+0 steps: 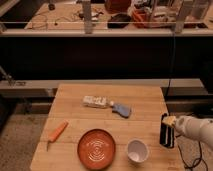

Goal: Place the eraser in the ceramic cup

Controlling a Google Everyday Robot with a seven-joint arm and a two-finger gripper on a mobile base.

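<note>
My gripper (165, 134) is the long black block at the table's right edge. The gripper is shut, with no eraser in it, and the pale arm (197, 129) reaches in from the right. The ceramic cup (137, 151), small, white and upright, stands on the table to the lower left of the gripper, a short gap away.
An orange-brown plate (96, 148) with white rings sits left of the cup. An orange carrot-like piece (56, 134) lies near the left edge. A blue-and-white object (106, 104) lies mid-table. A cluttered bench (107, 27) stands behind.
</note>
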